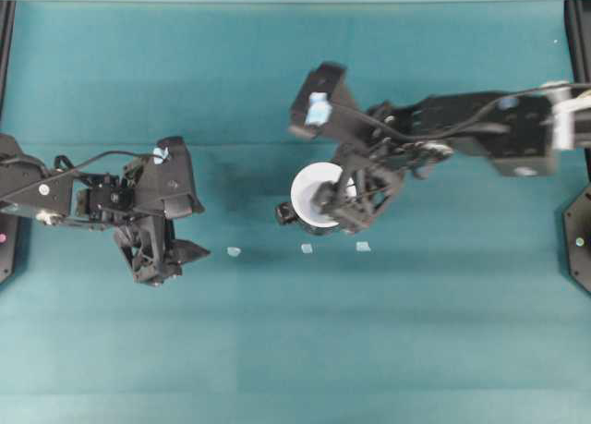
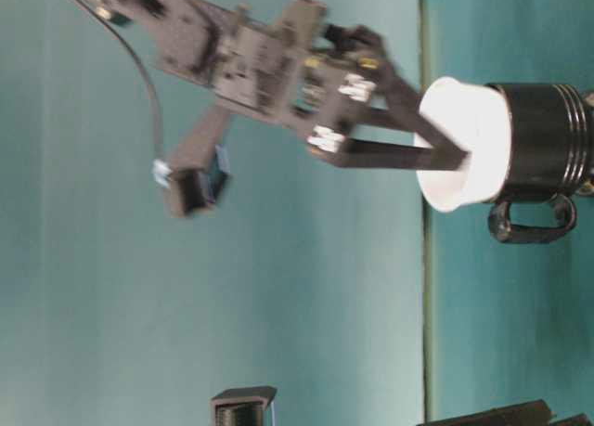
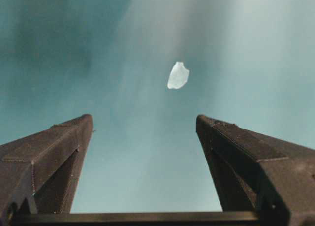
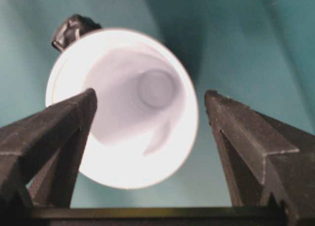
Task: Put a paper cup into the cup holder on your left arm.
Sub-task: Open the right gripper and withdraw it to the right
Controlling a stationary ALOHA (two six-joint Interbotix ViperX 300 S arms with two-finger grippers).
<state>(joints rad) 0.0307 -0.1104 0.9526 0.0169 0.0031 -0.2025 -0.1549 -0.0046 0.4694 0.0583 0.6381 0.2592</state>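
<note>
Nearest the right wrist lens: two black ribbed fingers (image 4: 54, 137) of the right gripper (image 1: 343, 200), spread wide, straddling a plain white tapered paper cup (image 4: 125, 105) without pinching it; one finger crossing in front of the rim, the other well clear.
Seated upright, base down, in a glossy black round mug-shaped cup holder (image 2: 543, 143), wide rim left proud above the holder's mouth, presumably because the rim outspans it. Loop handle (image 2: 529, 222) jutting from the holder's side.
Holder standing on the teal cloth table (image 1: 416, 350) near the middle, well apart from the left arm (image 1: 102, 198).
Left gripper (image 1: 171, 258) likewise splayed, empty, pointed at bare cloth and one small pale paper scrap (image 3: 177, 75); judged idle, kept clear of the work.
Three such scraps (image 1: 307, 248) lying in a row just beside the holder.
Placement judged complete; jaws parted as for release.
</note>
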